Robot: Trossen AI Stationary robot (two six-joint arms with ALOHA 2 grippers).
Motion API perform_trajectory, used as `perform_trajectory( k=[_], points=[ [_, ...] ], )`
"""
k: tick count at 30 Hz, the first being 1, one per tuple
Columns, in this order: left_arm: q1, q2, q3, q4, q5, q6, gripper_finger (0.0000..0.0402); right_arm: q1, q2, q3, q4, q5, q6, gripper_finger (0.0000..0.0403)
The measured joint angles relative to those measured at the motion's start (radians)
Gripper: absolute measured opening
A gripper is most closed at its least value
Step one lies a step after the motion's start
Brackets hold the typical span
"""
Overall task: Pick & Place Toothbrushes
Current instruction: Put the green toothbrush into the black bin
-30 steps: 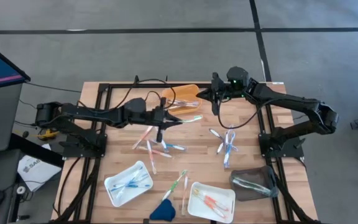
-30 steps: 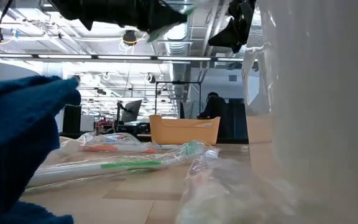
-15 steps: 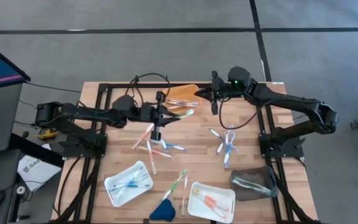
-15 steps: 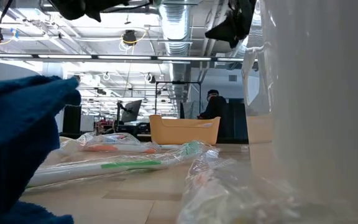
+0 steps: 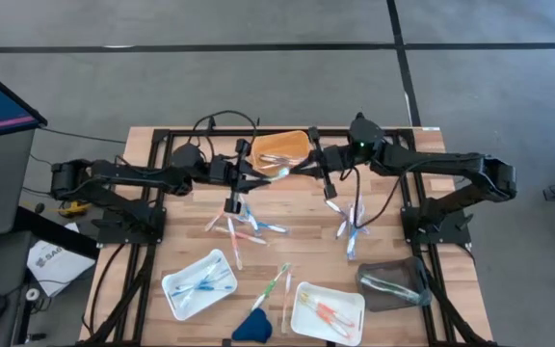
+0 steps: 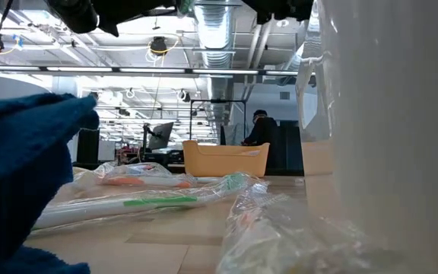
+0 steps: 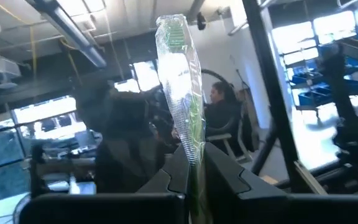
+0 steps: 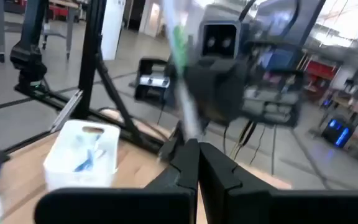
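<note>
My left gripper is up above the table's far middle, shut on a green toothbrush in a clear wrapper. The toothbrush sticks out past its fingers in the left wrist view. My right gripper faces it from the table's right, its fingertips together. The toothbrush runs up from just above them, in front of the left gripper's body. Several more wrapped toothbrushes lie flat on the table in two loose heaps. My left gripper pinches the toothbrush's lower end between its two fingers. The toothbrush runs on along the fingers and ends free in the air at its green head. It is lifted clear of the table. I cannot tell whether my right gripper touches the toothbrush.
An orange tray stands at the far middle. A white tray with blue toothbrushes, a white tray with orange ones and a dark tray stand near the front. A dark-blue wedge and two loose toothbrushes lie between the white trays.
My left gripper has risen and drawn a little toward the table's left with the green toothbrush, which stays clear of the table. My right gripper has moved toward the table's left, up to the toothbrush and the left gripper.
</note>
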Motion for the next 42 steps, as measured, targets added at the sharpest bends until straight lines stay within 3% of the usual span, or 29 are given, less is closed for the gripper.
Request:
perform_trajectory(
  k=[5,14,24,32,42],
  points=[
    [0.019,-0.049,-0.039,0.007,0.008,0.004,0.0017,-0.005,0.003,0.0,0.007,0.001,-0.011,0.0],
    [0.01,-0.01,-0.045,0.057,0.008,0.026,0.0017,0.017,0.007,0.0,0.001,0.001,-0.026,0.0],
    [0.002,0.012,-0.051,0.163,0.072,-0.019,0.0017,0.078,0.109,0.001,0.105,0.004,-0.092,0.0002],
    [0.022,0.012,-0.051,0.127,0.069,-0.019,0.0017,0.077,0.108,0.002,0.132,0.004,-0.084,0.0072],
    [0.026,0.067,-0.038,0.131,0.05,-0.018,0.0017,0.076,0.107,0.002,0.259,0.005,0.036,0.0149]
  ],
)
